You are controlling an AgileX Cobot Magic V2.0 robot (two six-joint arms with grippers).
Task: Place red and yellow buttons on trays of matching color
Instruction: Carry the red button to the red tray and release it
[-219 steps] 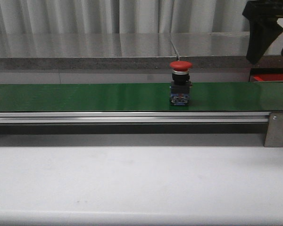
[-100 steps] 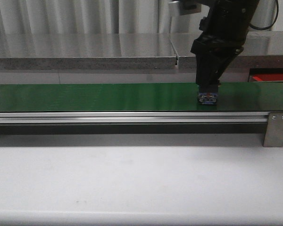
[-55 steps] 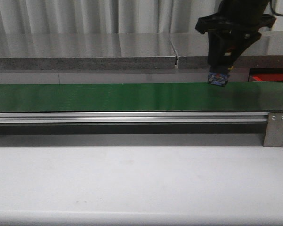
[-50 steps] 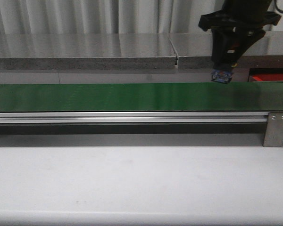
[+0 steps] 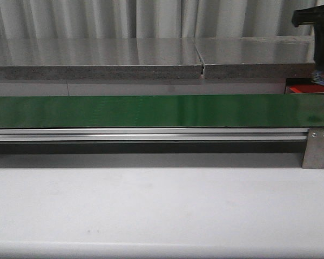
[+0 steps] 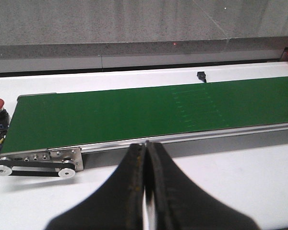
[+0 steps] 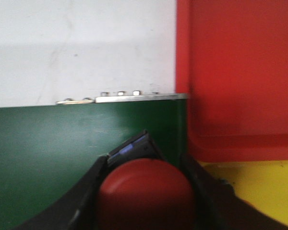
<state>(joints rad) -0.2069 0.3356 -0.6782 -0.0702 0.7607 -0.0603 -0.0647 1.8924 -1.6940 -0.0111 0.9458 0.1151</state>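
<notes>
1. Since the earlier shots, the red button (image 7: 145, 191) had gone from standing on the green belt (image 5: 151, 110) to riding in the right gripper (image 7: 145, 201), which had carried it off toward the belt's right end.
2. Nearest to me, the white table (image 5: 151, 205) had nothing of the task on it.
3. Left gripper (image 6: 146, 187) hung over the near edge of the belt, fingers pressed together, pinching nothing.
4. Right gripper's fingers were clamped either side of the button's red dome, held up off the belt near its end.
5. Just past that end sat the red tray (image 7: 240, 76), with a yellow tray (image 7: 259, 191) right beside it.
6. I'd say it was about halfway: button picked and nearly over the red tray, but not set down yet.
7. A yellow button in view.
</notes>
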